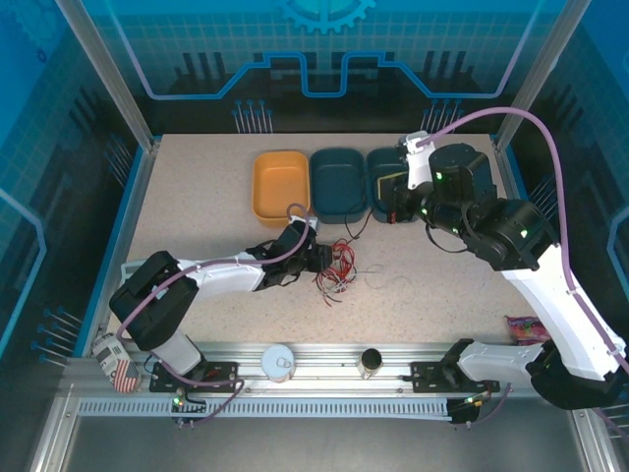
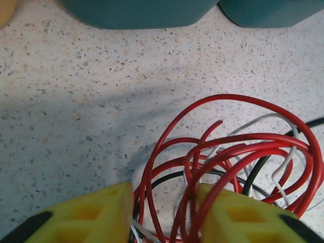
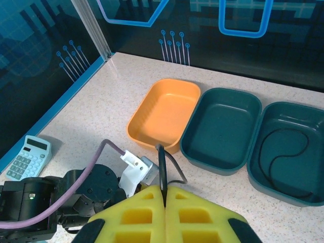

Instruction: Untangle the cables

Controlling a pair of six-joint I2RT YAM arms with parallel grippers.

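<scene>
Straddling a loose tangle of thin red, black and white wires (image 2: pixel 238 152) at mid-counter: the left hand (image 2: pixel 164 215), yellow pads (image 2: pixel 119 200) standing partway apart, with several red loops and a black strand running between them. Not telling clearly whether pinching those strands or merely bracketing them. Lying spread on the pale speckled counter (image 2: pixel 76 101), just short of the trays.

Further back and to the right, hovering by the teal trays: the right hand (image 3: pixel 165 193), clamped flat on one thin black cable (image 3: pixel 162 164), its free length curving off to the side.

Beyond, sitting in a row along the far side: a shallow orange plastic tray (image 3: pixel 164 114) and two dark teal plastic trays (image 3: pixel 223 126), the rightmost already holding a curled black cable (image 3: pixel 276 157).

Probably calling for taking a single red loop rather than a fistful, then drawing it slowly sideways, away from the right hand, keeping the black cable taut and easing off at any snag.
</scene>
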